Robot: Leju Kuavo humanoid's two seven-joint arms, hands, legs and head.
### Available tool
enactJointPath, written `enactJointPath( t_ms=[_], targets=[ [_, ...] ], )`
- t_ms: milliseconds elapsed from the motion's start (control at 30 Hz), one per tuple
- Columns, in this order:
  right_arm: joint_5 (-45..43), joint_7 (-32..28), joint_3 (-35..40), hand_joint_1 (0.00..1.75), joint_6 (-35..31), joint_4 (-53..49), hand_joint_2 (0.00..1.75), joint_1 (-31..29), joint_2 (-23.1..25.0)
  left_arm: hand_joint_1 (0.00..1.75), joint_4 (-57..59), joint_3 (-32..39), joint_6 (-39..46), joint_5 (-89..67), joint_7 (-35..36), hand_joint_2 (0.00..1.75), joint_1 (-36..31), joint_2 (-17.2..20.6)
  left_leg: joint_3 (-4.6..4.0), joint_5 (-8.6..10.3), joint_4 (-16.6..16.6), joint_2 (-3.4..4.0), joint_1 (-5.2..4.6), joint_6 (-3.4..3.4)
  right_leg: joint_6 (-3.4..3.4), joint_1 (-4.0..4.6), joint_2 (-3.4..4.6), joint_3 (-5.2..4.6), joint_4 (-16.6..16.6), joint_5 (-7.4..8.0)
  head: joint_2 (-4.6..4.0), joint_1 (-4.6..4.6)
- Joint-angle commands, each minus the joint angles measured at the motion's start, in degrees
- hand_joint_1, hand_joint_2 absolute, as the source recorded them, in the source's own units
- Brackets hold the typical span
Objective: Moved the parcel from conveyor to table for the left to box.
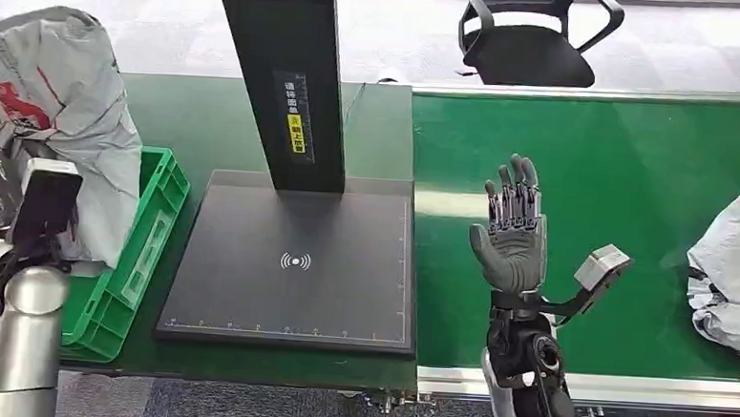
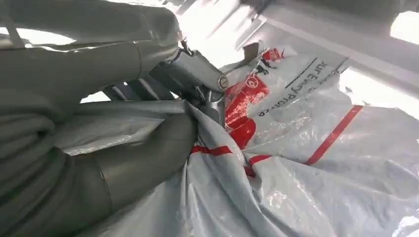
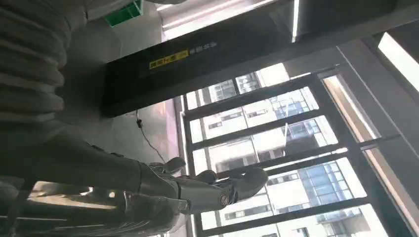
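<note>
Head view: 2 crumpled grey plastic parcels. 1 (image 1: 60, 116) over green plastic crate (image 1: 144, 244), gripped by left hand. Other (image 1: 735, 280) on green conveyor belt (image 1: 627, 155), well right of right hand (image 1: 511, 237), spread, holding nothing.

Left wrist view: left hand (image 2: 148, 148) clutching parcel film.

Right wrist view: fingers (image 3: 217, 190) extended, apart.

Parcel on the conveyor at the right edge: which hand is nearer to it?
Right. The right hand is raised over the belt, apart from the parcel; the left hand grips another parcel at the green crate.
</note>
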Motion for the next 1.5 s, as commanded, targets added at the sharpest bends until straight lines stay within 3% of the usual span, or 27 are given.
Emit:
enactJointPath(
  t_ms=[33, 233, 633, 667, 700, 1167, 1267, 1333, 1367, 1433, 1500],
  targets=[
    [0.2, 0.4, -0.7, 0.00, 0.6, 4.7, 1.75, -3.6, 0.3, 1.75, 27.3, 0.0, -3.8, -5.1, 3.7, 1.75, -12.3, 4.7, -0.07, 0.05, 0.0, -0.04, 0.03, 0.08, -0.15, 0.06, -0.06, -0.05, 0.0, 0.05, 0.00, 0.00],
    [0.3, 0.6, -0.7, 0.00, 0.6, 4.3, 1.75, -2.9, 0.1, 1.75, 34.3, 0.4, -5.9, -6.2, 5.3, 1.75, -14.3, 6.4, -0.08, 0.06, 0.0, -0.06, 0.03, 0.08, -0.16, 0.06, -0.06, -0.07, 0.0, 0.05, 0.00, 0.00],
    [0.4, 0.5, -0.7, 0.00, 0.6, 3.2, 1.75, -1.5, -0.1, 1.75, 35.3, 3.5, -6.8, -5.2, 5.6, 1.75, -12.1, 8.2, -0.15, 0.06, 0.0, 0.00, 0.03, 0.09, -0.16, 0.07, 0.01, -0.15, 0.0, 0.07, 0.00, 0.00],
    [0.4, 0.6, -0.7, 0.00, 0.6, 2.9, 1.75, -1.3, -0.2, 1.36, 34.8, 3.7, -6.8, -4.8, 5.1, 1.75, -11.7, 8.1, -0.14, 0.05, 0.0, -0.01, 0.04, 0.08, -0.14, 0.07, 0.00, -0.14, 0.0, 0.05, 0.00, 0.02],
    [0.5, 0.6, -0.8, 0.00, 0.5, 2.5, 1.75, -0.9, -0.3, 0.00, 33.6, 4.2, -6.2, -4.4, 4.6, 1.75, -10.7, 8.0, -0.17, 0.09, 0.0, -0.03, 0.06, 0.11, -0.20, 0.10, -0.02, -0.16, -0.1, 0.09, 0.00, 0.02],
    [3.1, 0.0, 1.2, 0.00, -1.7, -0.5, 1.75, 1.4, -1.1, 0.00, 19.9, 7.4, -3.6, -1.1, 3.0, 1.75, -3.7, 4.7, -0.18, 0.05, 0.0, -0.03, 0.03, 0.09, -0.13, 0.06, -0.03, -0.17, 0.0, 0.05, 0.00, 0.04],
    [5.1, 0.2, 1.9, 0.00, -4.0, -1.6, 1.75, 1.6, -1.0, 0.00, 10.5, 10.1, 1.8, 3.5, -1.3, 1.75, -0.2, 1.9, -0.18, 0.05, 0.0, -0.03, 0.01, 0.09, -0.12, 0.04, -0.03, -0.18, 0.0, 0.04, 0.00, 0.00],
    [9.7, 0.1, 3.6, 0.00, -8.9, -1.9, 1.75, 1.4, -1.2, 0.00, -1.5, 12.2, 7.2, 11.8, -8.4, 1.75, 6.4, -1.3, -0.20, 0.05, 0.0, -0.03, 0.03, 0.12, -0.14, 0.07, -0.03, -0.18, -0.1, 0.06, 0.00, 0.02],
    [9.8, 0.1, 3.8, 0.00, -9.1, -1.9, 1.75, 1.3, -1.2, 0.00, -4.0, 12.2, 7.3, 12.3, -7.5, 1.75, 8.0, -1.6, -0.19, 0.09, -0.1, 0.01, 0.05, 0.18, -0.21, 0.10, 0.00, -0.18, -0.2, 0.12, 0.00, 0.02],
    [12.2, 1.0, 4.6, 0.00, -12.8, -2.9, 1.75, 2.5, -1.4, 0.00, -14.9, 11.9, 5.7, 23.1, -14.0, 1.75, 14.8, -5.8, -0.11, 0.01, 0.0, 0.21, 0.00, 0.14, -0.14, 0.04, 0.15, -0.16, -0.1, 0.07, 0.00, 0.00],
    [12.5, 1.1, 5.1, 0.00, -13.3, -4.8, 1.75, 4.3, -1.7, 0.00, -21.7, 8.8, 3.4, 26.4, -14.3, 1.75, 20.4, -9.1, -0.02, 0.02, -0.2, 0.24, -0.02, 0.19, -0.16, 0.03, 0.19, -0.05, -0.2, 0.07, 0.00, 0.02]
  ],
)
